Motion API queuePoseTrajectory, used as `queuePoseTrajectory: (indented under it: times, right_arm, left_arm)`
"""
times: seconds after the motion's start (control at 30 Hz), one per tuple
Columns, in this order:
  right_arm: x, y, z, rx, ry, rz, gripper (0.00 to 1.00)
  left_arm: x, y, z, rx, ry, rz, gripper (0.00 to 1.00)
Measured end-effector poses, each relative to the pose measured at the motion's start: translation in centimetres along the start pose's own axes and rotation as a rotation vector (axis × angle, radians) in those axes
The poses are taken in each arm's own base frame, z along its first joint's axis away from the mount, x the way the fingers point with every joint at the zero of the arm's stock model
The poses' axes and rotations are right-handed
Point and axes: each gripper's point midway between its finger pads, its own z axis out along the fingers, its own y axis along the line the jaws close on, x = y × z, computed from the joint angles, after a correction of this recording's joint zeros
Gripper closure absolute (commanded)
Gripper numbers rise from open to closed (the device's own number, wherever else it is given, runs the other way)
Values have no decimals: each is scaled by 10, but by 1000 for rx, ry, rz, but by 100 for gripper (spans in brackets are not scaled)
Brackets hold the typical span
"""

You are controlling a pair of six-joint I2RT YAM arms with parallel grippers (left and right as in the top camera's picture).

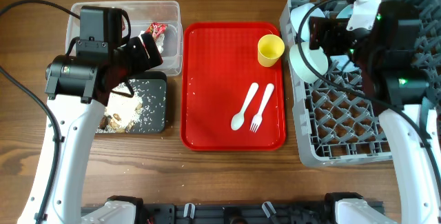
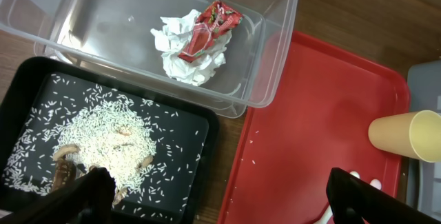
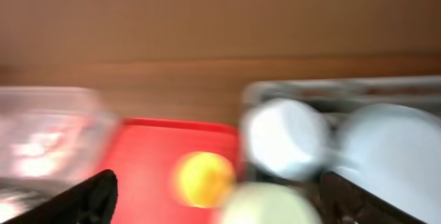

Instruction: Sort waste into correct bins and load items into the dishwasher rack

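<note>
The red wrapper [image 2: 210, 31] and white napkin [image 2: 186, 62] lie in the clear tub [image 2: 103, 17]. Rice scraps [image 2: 110, 138] lie in the black tray [image 2: 186, 176]. My left gripper [image 2: 220, 207] is open and empty above the far edge of the black tray, next to the clear tub. The yellow cup [image 1: 270, 49], spoon [image 1: 244, 107] and fork [image 1: 262, 107] lie on the red tray. My right gripper [image 1: 318, 34] is open over the rack's [image 1: 344, 120] left edge, above a mint bowl [image 1: 308, 60] standing on edge. Another bowl [image 3: 286, 138] and the plate [image 3: 393, 148] stand behind it, blurred.
The rack fills the right side of the table, the two bins the far left, and the red tray [image 1: 207, 79] sits between them. Bare wooden table runs along the front edge. Cables hang from both arms.
</note>
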Motion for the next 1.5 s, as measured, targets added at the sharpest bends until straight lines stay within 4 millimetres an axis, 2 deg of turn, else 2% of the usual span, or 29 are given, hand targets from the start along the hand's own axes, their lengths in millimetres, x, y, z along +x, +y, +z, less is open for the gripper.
queuePoseTrajectory:
  times: [0.07, 0.17, 0.23, 0.3, 0.43, 0.53, 0.7, 0.73, 0.8, 0.93, 1.0, 1.23, 1.37, 1.5]
  right_arm:
    - [1, 19, 0, -89, 7, 56, 13]
    - [17, 51, 3, -163, 75, 114, 13]
    - [34, 72, 6, -177, 139, 135, 15]
    - [57, 90, 10, -152, 220, 164, 25]
    - [90, 101, 26, -41, 312, 249, 29]
    - [103, 101, 52, 32, 325, 304, 37]
    - [119, 103, 99, 74, 316, 305, 38]
    - [119, 102, 101, 77, 314, 303, 37]
    - [133, 92, 125, 128, 319, 247, 37]
    - [150, 69, 148, 220, 329, 141, 37]
    - [155, 62, 154, 243, 334, 109, 37]
    - [143, 40, 159, 284, 295, 55, 38]
    - [143, 37, 160, 282, 300, 35, 38]
    - [152, 38, 167, 269, 321, 25, 37]
  left_arm:
    - [0, 0, 0, 0, 0, 0, 0]
    - [0, 0, 0, 0, 0, 0, 0]
    - [0, 0, 0, 0, 0, 0, 0]
    - [0, 0, 0, 0, 0, 0, 0]
    - [0, 0, 0, 0, 0, 0, 0]
    - [0, 0, 0, 0, -1, 0, 0]
    - [0, 0, 0, 0, -1, 0, 0]
    - [0, 0, 0, 0, 0, 0, 0]
    - [0, 0, 0, 0, 0, 0, 0]
    - [0, 0, 0, 0, 0, 0, 0]
    - [0, 0, 0, 0, 0, 0, 0]
    - [0, 0, 0, 0, 0, 0, 0]
    - [0, 0, 0, 0, 0, 0, 0]
    - [0, 0, 0, 0, 0, 0, 0]
